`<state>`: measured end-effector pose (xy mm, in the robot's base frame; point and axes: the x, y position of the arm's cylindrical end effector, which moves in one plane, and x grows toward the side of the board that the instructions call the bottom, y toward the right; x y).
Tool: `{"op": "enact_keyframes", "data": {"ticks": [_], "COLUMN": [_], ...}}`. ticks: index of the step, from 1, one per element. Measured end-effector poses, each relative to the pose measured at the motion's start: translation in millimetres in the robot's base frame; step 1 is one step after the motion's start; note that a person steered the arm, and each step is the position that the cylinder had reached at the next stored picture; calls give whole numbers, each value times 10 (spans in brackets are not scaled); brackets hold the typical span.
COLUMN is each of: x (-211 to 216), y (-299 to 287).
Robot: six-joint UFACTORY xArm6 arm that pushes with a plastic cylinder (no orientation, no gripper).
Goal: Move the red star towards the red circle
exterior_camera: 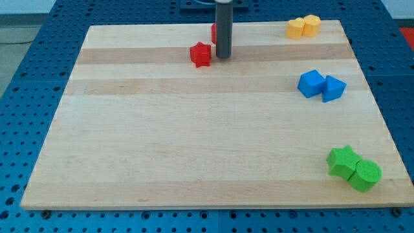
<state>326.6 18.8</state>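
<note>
Near the top centre of the frame the red star (201,54) lies on the wooden board (194,142), and the rod's tip (223,57) rests just beside it on the view's right, close enough that contact cannot be ruled out. There is no gripper here to open or close; the arm ends in a bare rod and holds nothing. A sliver of red, apparently the red circle (213,33), shows just behind the rod, mostly hidden, up and to the right of the star and already near it. The step in hand looks like the final closing of that gap. As the tip stands on the circle's side of the star, the next move probably calls for rounding to the star's lower left, then pushing up and rightward. The yellow blocks (304,26), blue blocks (321,85) and green blocks (354,169) sit well apart along the right edge.
</note>
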Motion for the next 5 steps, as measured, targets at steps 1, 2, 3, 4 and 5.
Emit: {"op": "enact_keyframes", "data": {"ticks": [1,2,3,4,5], "x": [557,361,99,-22,-254], "y": [-407,-770,-661,-258,-195]}}
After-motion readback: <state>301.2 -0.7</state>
